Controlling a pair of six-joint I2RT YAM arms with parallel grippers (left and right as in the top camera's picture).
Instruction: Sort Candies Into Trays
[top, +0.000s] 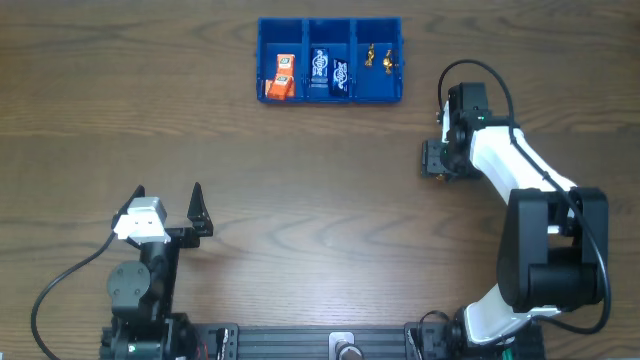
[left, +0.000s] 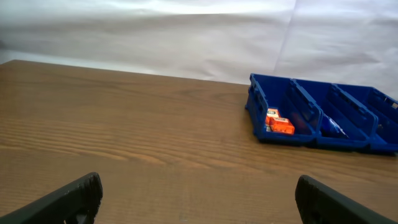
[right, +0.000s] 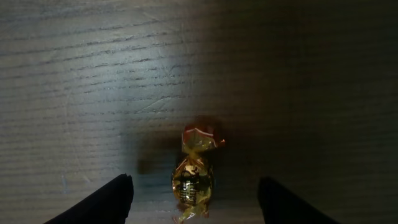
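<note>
The right hand (right: 194, 186) hangs low over the worktop (top: 300, 150) at centre right of the top view, fingers apart either side of a gold-wrapped candy (right: 194, 175), not touching it. The left hand (top: 168, 205), also spread, sits lower left. The blue tray (top: 261, 50), upper centre, holds orange candies (top: 281, 80), blue packets (top: 330, 70) and gold candies (top: 378, 60) in separate compartments

A robotics test bench: a left arm (top: 150, 265) and a right arm (top: 510, 160) stand on a metal rail (top: 300, 335) at a wood-grain table (top: 300, 170), with a white sheet (left: 155, 31) as backdrop and a blue sorting tray (top: 330, 21) set out.
</note>
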